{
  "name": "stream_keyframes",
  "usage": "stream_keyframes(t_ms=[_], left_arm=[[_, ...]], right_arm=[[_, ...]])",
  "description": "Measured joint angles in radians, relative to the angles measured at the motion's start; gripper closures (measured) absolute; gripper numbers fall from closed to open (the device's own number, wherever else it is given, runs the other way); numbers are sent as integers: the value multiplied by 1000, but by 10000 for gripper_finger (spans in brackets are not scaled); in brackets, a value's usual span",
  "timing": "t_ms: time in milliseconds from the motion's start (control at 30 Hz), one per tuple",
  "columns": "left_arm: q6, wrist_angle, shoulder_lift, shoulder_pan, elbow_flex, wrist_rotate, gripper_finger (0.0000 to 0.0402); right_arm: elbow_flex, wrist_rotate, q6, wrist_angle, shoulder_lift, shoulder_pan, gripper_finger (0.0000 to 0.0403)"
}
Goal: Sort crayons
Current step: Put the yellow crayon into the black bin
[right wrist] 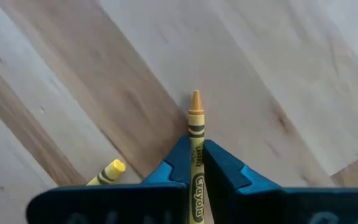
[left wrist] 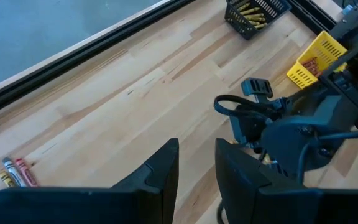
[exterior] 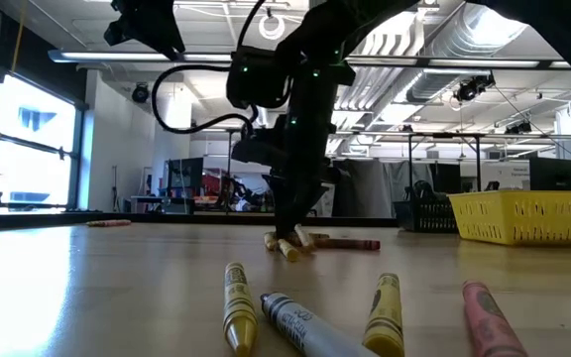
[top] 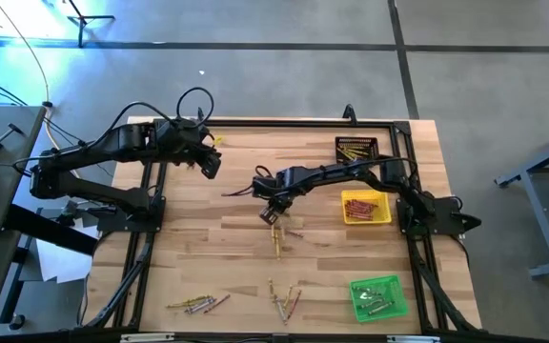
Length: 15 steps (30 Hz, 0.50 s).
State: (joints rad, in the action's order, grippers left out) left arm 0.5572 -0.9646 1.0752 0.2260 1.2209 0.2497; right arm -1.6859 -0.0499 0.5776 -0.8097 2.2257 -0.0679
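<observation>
Yellow crayons (exterior: 238,307) scattered — one (right wrist: 196,146) pinched, perhaps lifted.

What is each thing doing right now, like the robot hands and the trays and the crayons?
Right gripper: shut on a yellow crayon.
Left gripper: open, empty, above the table.
Black tray: holds yellow crayons.
Yellow tray: holds red crayons.
Green tray: holds some crayons.
Loose crayons: lying flat on the table.

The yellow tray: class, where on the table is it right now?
In the high view the yellow tray sits right of centre, between the black tray at the far edge and the green tray at the near edge.
</observation>
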Motion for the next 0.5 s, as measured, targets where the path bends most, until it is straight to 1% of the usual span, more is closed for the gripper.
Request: stream_keyframes(t_ms=[200,300,400,500], left_arm=[[0,0,0,0,0,16,312],[0,-1,0,0,0,23,312],[-1,-3,0,0,0,24,312],[-10,-5,0,0,0,27,312]], right_arm=[[-23,-11,-55,-33,-13,-46,396],[-57,-32,-106,-114,-57,-75,395],[-85,-101,-179,-249,-108,-107,398],[-89,-166,-255,-341,-183,-149,397]])
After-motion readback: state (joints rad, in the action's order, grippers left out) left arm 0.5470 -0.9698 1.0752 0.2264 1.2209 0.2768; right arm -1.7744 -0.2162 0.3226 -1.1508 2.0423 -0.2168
